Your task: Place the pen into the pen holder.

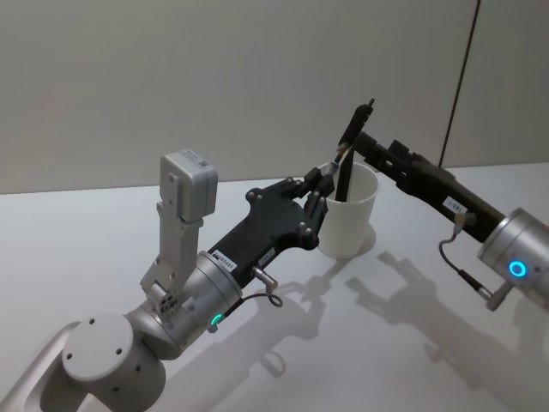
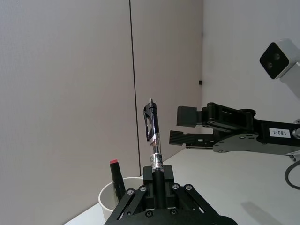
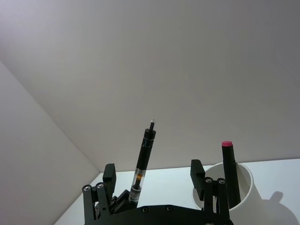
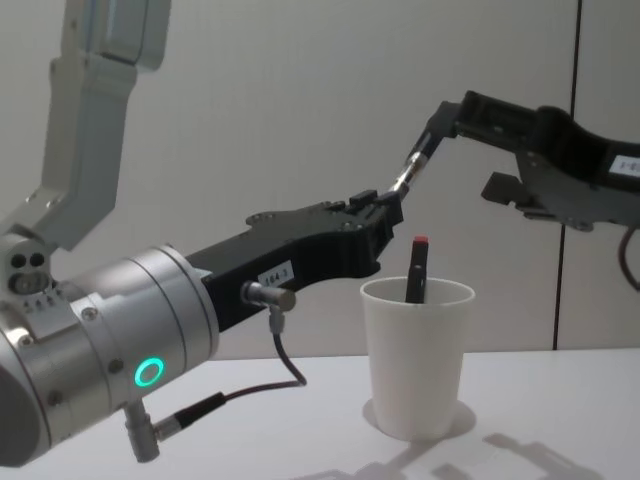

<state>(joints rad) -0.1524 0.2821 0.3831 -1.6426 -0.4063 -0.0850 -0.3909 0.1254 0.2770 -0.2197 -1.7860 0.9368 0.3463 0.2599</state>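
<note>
Left gripper (image 4: 385, 210) is clamped on the lower end of the pen (image 2: 153, 136), high up and about over the left rim of the cup (image 4: 418, 360). Right gripper (image 2: 176, 125) stands wide. In the right wrist view its fingers sit either side of the pen's upper half, apparently not touching it. The risk, I judge, is a handover. If the right closes off-centre, or the left lets go early, the pen tips and drops to the table (image 4: 560, 420). The cup stands upright, looks light, and an arm could knock it over. A red-capped marker (image 4: 415, 268) leans inside and may block the way. The pen slants up from the left gripper toward the right one, well above the opening
</note>
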